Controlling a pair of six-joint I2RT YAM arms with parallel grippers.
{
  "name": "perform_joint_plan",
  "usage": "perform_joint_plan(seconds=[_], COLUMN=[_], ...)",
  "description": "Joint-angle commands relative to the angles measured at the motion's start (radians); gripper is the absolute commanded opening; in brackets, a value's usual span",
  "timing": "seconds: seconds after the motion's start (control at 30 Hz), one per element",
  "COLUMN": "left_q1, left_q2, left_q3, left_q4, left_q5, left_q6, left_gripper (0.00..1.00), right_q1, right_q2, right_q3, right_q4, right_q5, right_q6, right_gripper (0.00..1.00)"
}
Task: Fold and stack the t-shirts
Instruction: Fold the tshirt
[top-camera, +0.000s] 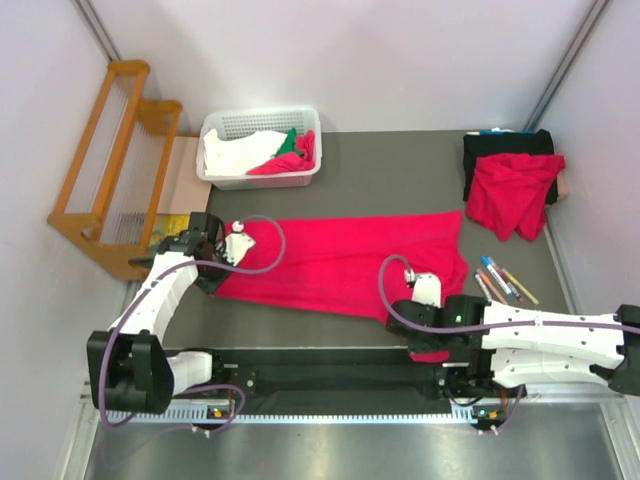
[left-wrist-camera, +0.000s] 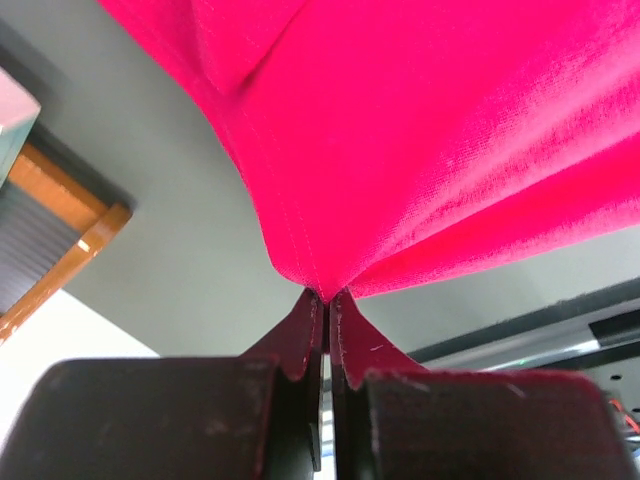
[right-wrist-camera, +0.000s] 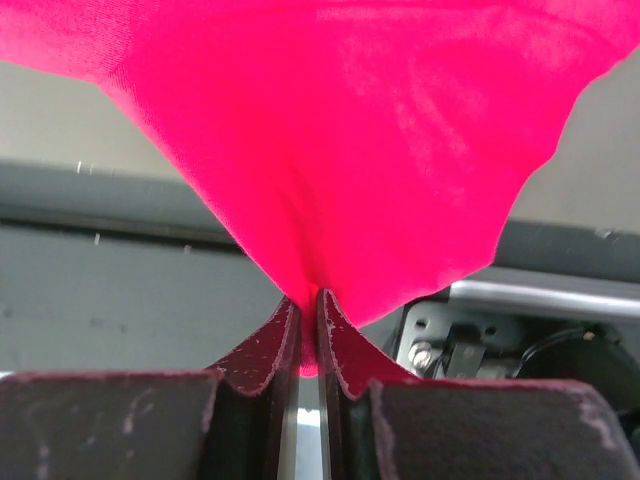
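Observation:
A crimson t-shirt (top-camera: 340, 260) is stretched out across the dark table between my two arms. My left gripper (top-camera: 213, 278) is shut on its left end; in the left wrist view the cloth (left-wrist-camera: 420, 140) fans up from the pinched jaw tips (left-wrist-camera: 327, 295). My right gripper (top-camera: 428, 345) is shut on the shirt's near right corner by the table's front edge, and the fabric (right-wrist-camera: 380, 130) spreads away from the tips (right-wrist-camera: 307, 300). A second red t-shirt (top-camera: 515, 190) lies crumpled at the back right, on top of a black cloth (top-camera: 500, 145).
A white basket (top-camera: 212, 125) at the back holds white, green and red cloth. A wooden rack (top-camera: 110, 160) stands at the left. Coloured markers (top-camera: 505, 280) lie to the right of the shirt. A black rail (top-camera: 330, 375) runs along the near edge.

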Motion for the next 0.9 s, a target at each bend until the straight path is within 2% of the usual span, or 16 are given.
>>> perform_joint_plan(seconds=[0.0, 0.23, 0.37, 0.5, 0.7, 0.87], left_q1=[0.001, 0.001, 0.001, 0.002, 0.007, 0.008], left_q2=[-0.055, -0.037, 0.027, 0.145, 0.291, 0.444], left_q3=[0.013, 0.022, 0.059, 0.125, 0.197, 0.335], left_q4=[-0.061, -0.029, 0.035, 0.124, 0.321, 0.321], left_q5=[-0.045, -0.044, -0.061, -0.079, -0.133, -0.145], left_q6=[0.033, 0.042, 0.042, 0.024, -0.062, -0.107], left_gripper=[0.00, 0.00, 0.00, 0.00, 0.00, 0.00], right_q1=[0.105, 0.102, -0.033, -0.224, -0.353, -0.435], right_q2=[0.014, 0.006, 0.011, 0.005, 0.015, 0.054], right_q3=[0.066, 0.145, 0.185, 0.200, 0.218, 0.182], right_q4=[-0.090, -0.136, -0.075, 0.008, 0.107, 0.193], right_q5=[-0.020, 0.096, 0.124, 0.121, 0.126, 0.103], right_q6=[0.124, 0.138, 0.014, -0.145, -0.261, -0.328], right_gripper=[0.00, 0.00, 0.00, 0.00, 0.00, 0.00])
